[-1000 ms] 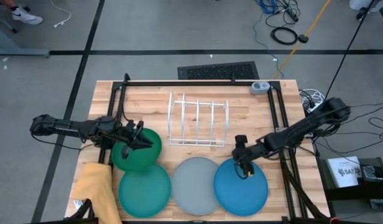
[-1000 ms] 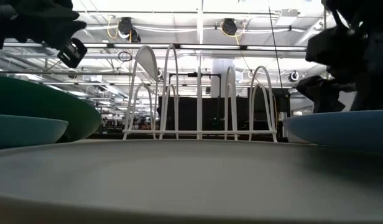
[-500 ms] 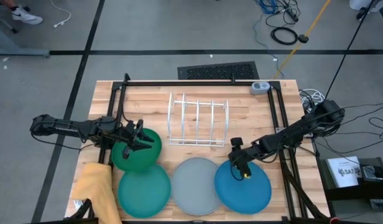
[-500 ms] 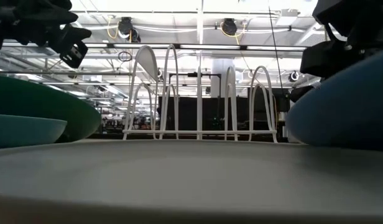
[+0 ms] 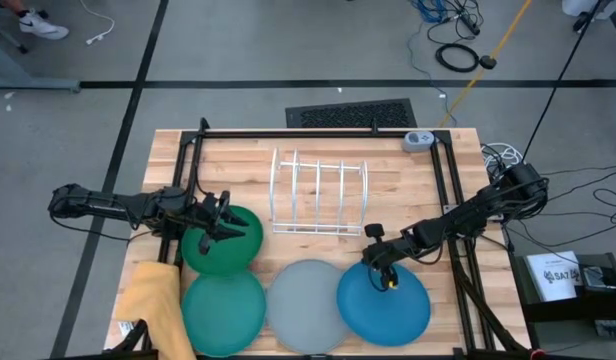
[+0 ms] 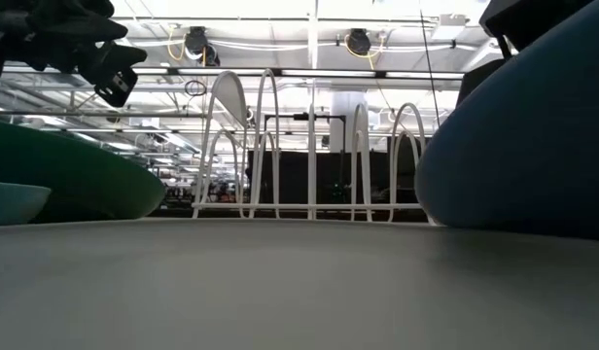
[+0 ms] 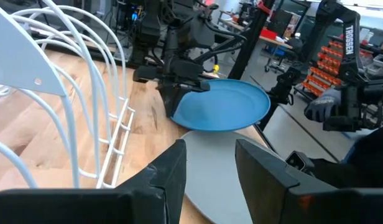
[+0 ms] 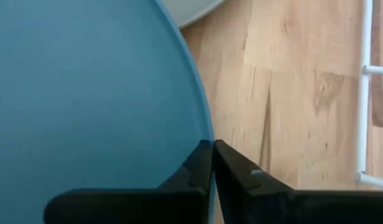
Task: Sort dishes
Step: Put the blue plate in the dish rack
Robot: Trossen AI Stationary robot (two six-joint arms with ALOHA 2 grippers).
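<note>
Wooden table carries a white wire rack at centre frame; below it lie the dark green plate, teal plate and grey plate. Blue plate, lower right, is tilted, its rim clamped by the right gripper. Left gripper, fingers apart, hovers over the green plate.

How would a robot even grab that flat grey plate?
By its rim. The grey plate lies flat between the teal plate and the lifted blue plate, so the edge facing the white rack looks freest for a thin pinch.
</note>
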